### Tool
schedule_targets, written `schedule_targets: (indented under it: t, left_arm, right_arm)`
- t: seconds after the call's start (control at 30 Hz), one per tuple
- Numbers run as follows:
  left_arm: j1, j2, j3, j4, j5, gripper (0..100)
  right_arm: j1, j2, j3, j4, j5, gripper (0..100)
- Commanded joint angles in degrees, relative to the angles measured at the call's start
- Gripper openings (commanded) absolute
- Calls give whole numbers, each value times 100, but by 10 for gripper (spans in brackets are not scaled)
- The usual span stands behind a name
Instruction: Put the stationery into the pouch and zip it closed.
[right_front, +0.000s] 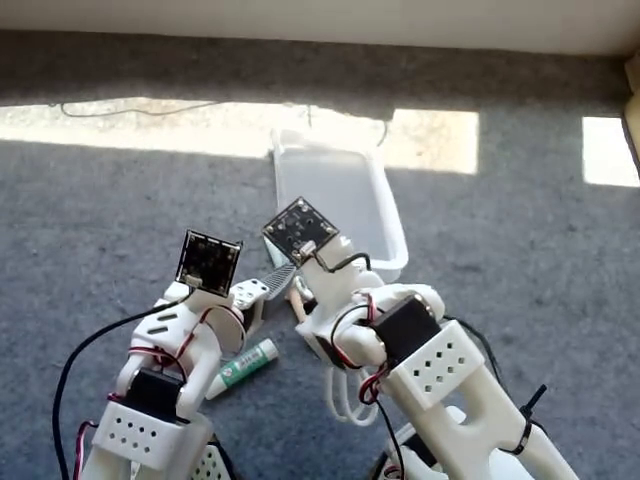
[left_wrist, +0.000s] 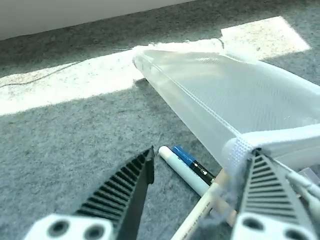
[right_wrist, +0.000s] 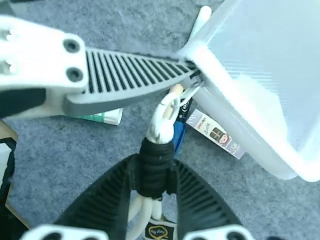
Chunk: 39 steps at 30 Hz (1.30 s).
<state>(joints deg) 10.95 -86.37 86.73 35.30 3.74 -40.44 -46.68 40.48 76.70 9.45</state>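
One translucent pouch lies at the centre of the high view, running from the sunlit strip near the top down toward the two arms. In the right wrist view a paler patch shows through its wall, and I cannot tell what it is. The stationery lies outside it on the grey carpet. A green-labelled tube rests below centre-left in the high view, just beside the left arm. The left wrist view adds what the arms hide from above: a white pen and a blue pen lie side by side, just beside the pouch's long edge. The left gripper stands wide apart with nothing between its jaws, and one jaw tip touches the pouch's mesh corner. The right wrist view shows that same jaw from the other side, reaching to the pouch corner above the pens. It also shows a small labelled packet against the pouch's edge. The right gripper is closed tight around the black wrap of the white cord loop tied to the pouch's zip pull. The cord's loops hang under the right arm at bottom centre of the high view.
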Motion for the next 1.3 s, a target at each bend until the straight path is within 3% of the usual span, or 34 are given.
schedule_targets:
  t: [0.0, 0.47, 0.93, 1.27]
  left_arm:
    - [-31, -84, -101, 0, -88, 213]
    - [-75, -84, -136, 9, -527, 61]
    - [-347, -84, -321, 193, -501, 56]
    - [-321, -84, -321, 211, -501, 56]
  right_arm:
    - [-110, -233, -356, 110, -9, 5]
    - [1182, -233, -374, 110, -9, 5]
    - [2598, -233, -382, 303, 193, 5]
    - [2949, -268, -391, 303, 176, 5]
